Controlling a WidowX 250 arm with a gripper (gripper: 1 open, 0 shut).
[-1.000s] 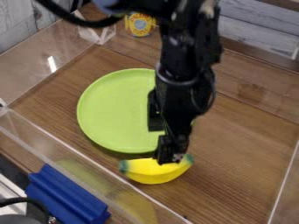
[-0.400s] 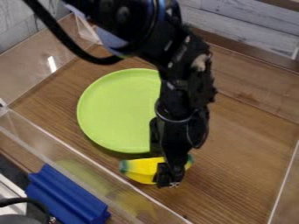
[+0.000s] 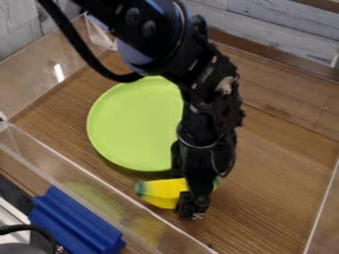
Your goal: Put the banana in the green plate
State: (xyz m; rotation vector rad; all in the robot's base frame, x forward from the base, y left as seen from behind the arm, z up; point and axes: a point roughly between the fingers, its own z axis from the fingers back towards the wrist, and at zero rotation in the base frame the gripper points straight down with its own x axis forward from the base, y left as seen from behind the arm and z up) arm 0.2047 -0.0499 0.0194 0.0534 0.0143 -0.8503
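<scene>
The yellow banana [image 3: 162, 191] with its green tip lies on the wooden table just in front of the green plate [image 3: 126, 119], close to the plate's near rim. My black gripper [image 3: 189, 190] points straight down and is low over the banana's right half, covering it. The jaws stand open; one finger [image 3: 196, 203] shows on the near side of the banana, and the other is hidden behind the fruit. Nothing is lifted. The plate holds nothing.
Clear plastic walls [image 3: 40, 149] ring the wooden table. A blue block [image 3: 73, 224] lies at the front left corner. A yellow object [image 3: 122, 40] at the back, beyond the wall, is now hidden behind the arm.
The gripper has sunk down over the banana, and the arm now leans further across the plate. The banana and the plate have not moved.
</scene>
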